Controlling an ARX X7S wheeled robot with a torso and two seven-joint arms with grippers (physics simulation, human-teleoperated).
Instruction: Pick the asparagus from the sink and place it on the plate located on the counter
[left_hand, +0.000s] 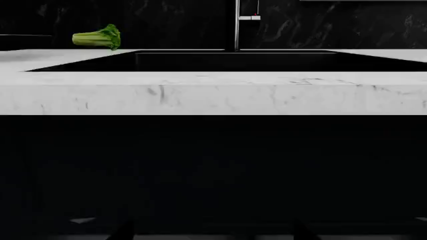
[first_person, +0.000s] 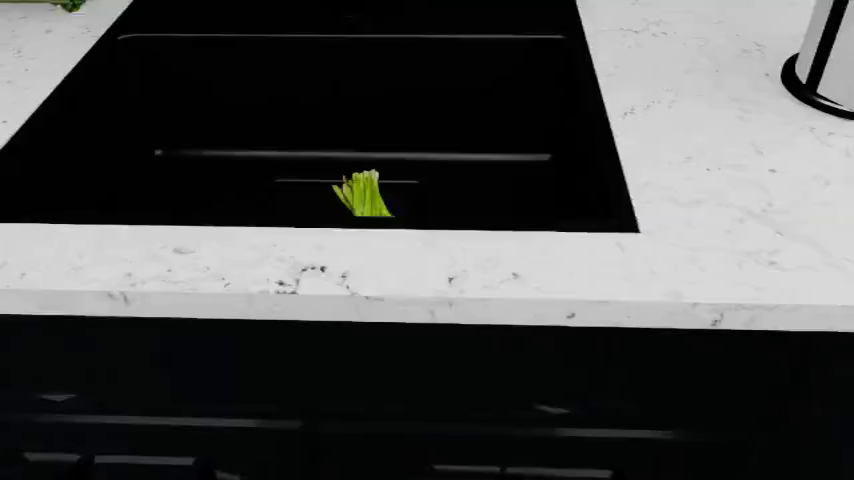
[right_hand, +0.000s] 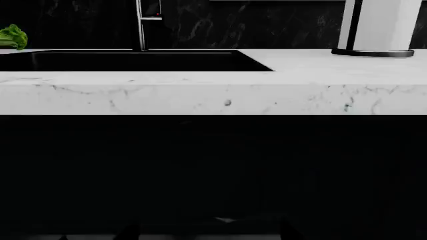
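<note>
Asparagus (first_person: 362, 194): in sink (first_person: 200, 100), beyond both low, unseen end effectors; state indeterminable. Risk: bench (first_person: 400, 270) edge collision on the reach.

Bok choy (left_hand: 97, 38) on white counter (left_hand: 213, 92), black sink (left_hand: 233, 61), faucet (left_hand: 236, 25)

We see flat, even sim lighting, no clear source. White counter (first_person: 721, 200) reads bright w/o glare; sink (first_person: 267, 100) and cabinet fronts go near-black, detail lost. Faint sheen on sink ledges. Soft compression blur in all 3 views; no edge distortion.
</note>
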